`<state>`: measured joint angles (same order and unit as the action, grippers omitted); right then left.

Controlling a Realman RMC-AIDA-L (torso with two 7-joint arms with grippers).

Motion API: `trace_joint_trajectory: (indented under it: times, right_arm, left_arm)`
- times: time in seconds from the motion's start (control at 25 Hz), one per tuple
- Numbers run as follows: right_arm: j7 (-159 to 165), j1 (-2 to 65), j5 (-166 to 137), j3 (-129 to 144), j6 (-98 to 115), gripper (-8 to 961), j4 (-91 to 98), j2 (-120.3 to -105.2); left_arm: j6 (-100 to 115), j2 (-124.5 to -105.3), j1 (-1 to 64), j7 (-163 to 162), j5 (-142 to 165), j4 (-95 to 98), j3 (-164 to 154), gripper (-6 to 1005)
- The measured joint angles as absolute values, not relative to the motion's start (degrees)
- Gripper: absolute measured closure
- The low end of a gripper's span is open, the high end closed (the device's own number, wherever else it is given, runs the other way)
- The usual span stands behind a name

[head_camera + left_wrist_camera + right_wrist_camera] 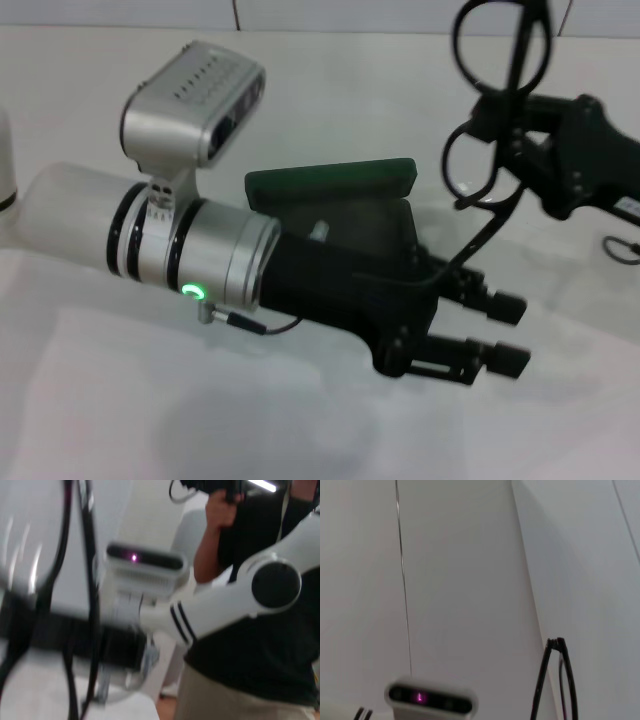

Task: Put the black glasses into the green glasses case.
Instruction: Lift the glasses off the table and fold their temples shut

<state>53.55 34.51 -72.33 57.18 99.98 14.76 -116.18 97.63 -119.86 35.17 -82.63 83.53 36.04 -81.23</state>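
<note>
In the head view my right gripper (510,132) is shut on the black glasses (497,45) and holds them in the air at the upper right, lenses up and temple arms hanging down. The thin frames also show in the left wrist view (90,580) and the right wrist view (555,680). The green glasses case (330,180) lies behind my left arm; only its dark green lid edge and part of its dark inside show and the rest is hidden. My left gripper (505,332) is open and empty, well over the table, just below the hanging temple tips.
My left forearm with its silver wrist camera (195,100) lies across the middle of the white table (150,400) and covers most of the case. A person (260,645) stands behind the right arm in the left wrist view. A black cable loop (622,247) lies at the right edge.
</note>
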Motion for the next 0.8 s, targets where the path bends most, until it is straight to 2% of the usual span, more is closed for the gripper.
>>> trace_joint_trajectory:
  times: [0.28, 0.8]
  right_arm:
    - [50.4, 37.8, -72.9, 59.9, 96.4, 841, 9.5, -116.18]
    - [51.2, 31.3, -73.9, 67.6, 96.0, 840, 18.1, -115.53]
  left_arm:
    - [97.8, -119.75, 35.1, -82.0, 78.0, 35.5, -80.8, 501]
    - [97.6, -118.47, 34.5, -82.5, 77.6, 35.2, -76.3, 497]
